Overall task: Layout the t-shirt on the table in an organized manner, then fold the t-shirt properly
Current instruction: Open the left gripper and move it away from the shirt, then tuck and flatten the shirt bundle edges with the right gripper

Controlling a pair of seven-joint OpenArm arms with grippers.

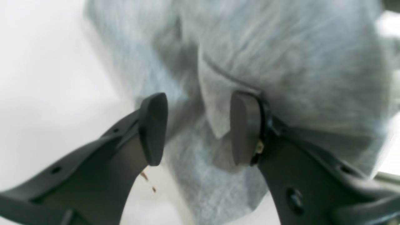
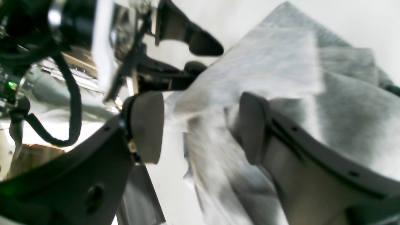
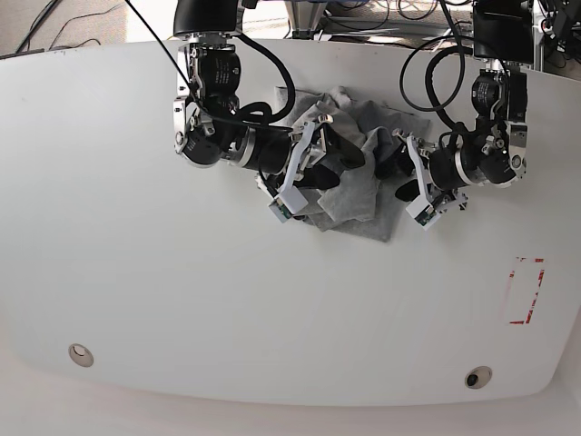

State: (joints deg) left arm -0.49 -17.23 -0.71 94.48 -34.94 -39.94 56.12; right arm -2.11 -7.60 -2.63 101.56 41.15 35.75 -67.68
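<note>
Left gripper (image 1: 198, 129) first: its two dark pads stand well apart, and a loose flap of the t-shirt (image 1: 281, 62) hangs in the gap between them, lying right against the right-hand pad and clear of the other one, so nothing is pinched there. Over to the right gripper (image 2: 200, 128), and it's the same story: jaws spread wide, grey cloth bunched in the space between, one pad pressed up against the fabric, the other pad with the cloth reaching right up to its inner edge. From the base view both grippers, the right one (image 3: 334, 160) on that view's left and the left one (image 3: 399, 174) on its right, sit at the crumpled t-shirt (image 3: 356, 202) from opposite sides, the arms angled in toward each other. The garment is a rumpled heap, folded over itself, resting on the table (image 3: 182, 300) toward its far edge, about midway across; no lettering can be made out on it in this state. Off to the side, well apart from the cloth, a red dashed rectangle (image 3: 526, 291) marks the tabletop, and two round grommets, one (image 3: 80, 354) and the other (image 3: 477, 376), sit near the closer edge.
</note>
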